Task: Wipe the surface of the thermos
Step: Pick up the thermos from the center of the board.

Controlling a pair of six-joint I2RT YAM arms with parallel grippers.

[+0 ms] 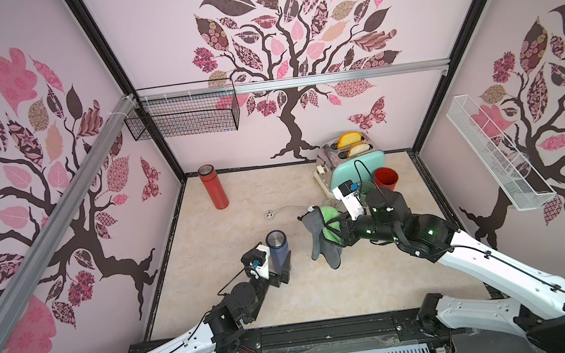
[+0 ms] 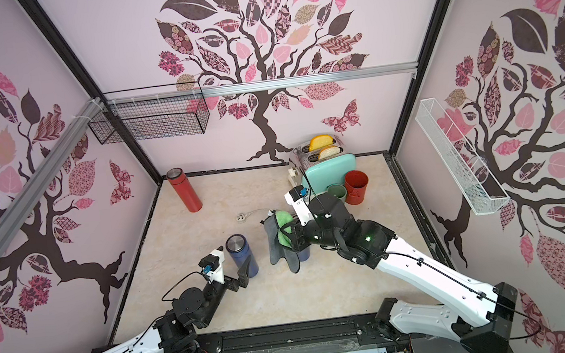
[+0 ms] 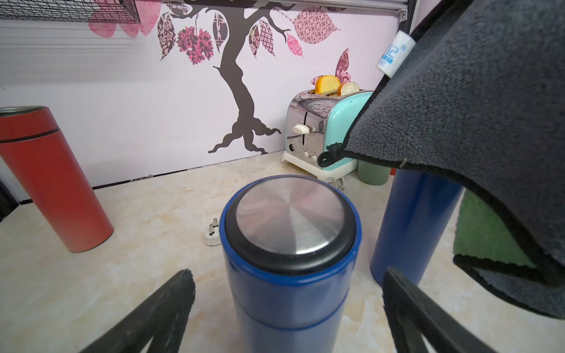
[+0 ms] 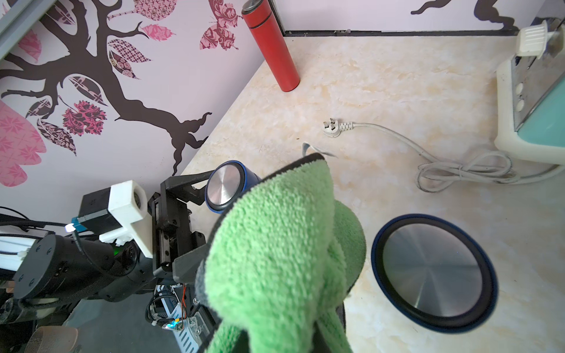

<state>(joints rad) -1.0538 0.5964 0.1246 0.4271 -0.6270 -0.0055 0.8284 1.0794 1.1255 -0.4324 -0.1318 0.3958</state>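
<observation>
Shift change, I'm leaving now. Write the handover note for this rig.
Left end effector: open, straddling the blue thermos, not gripping it.
Right end effector: shut on the cloth, which hangs beside that thermos, no contact seen.
Second blue thermos stands just past the cloth; red thermos in the back corner.
Done: cloth in hand. Left: steady thermos, wipe it.

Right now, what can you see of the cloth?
The cloth is plush, microfibre by its look: grey one face, green the other, black stitched edge, white label at a corner. It hangs bunched and folded from the shut right jaws, next to a blue thermos; contact there cannot be told.
</observation>
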